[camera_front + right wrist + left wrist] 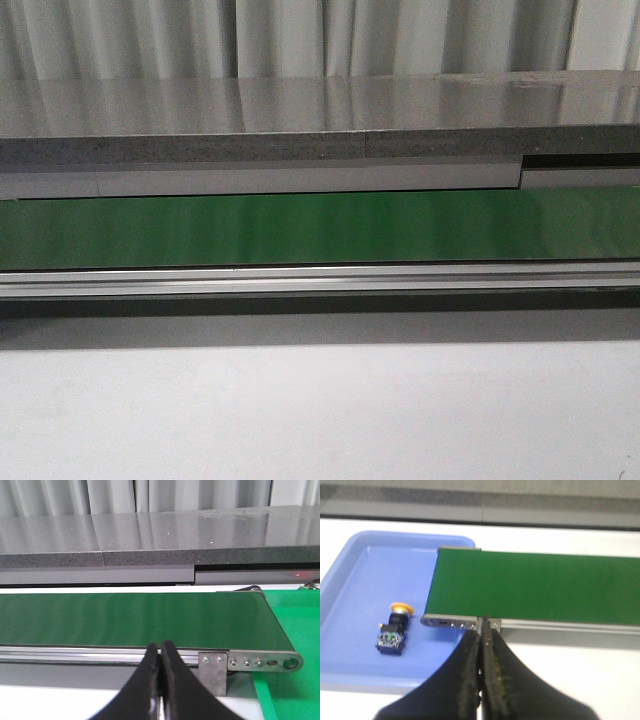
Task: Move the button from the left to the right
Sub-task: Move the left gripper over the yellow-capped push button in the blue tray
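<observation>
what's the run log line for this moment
phase: pre-grasp | button: lying in blue tray, untouched | left gripper: shut, empty | right gripper: shut, empty | green belt: bare

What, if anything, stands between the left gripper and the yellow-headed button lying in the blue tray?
Nothing visible does. In the left wrist view the left gripper is shut and empty near the conveyor belt's end, and the button lies uncovered on its side in the blue tray, with only bare tray floor between them.
</observation>
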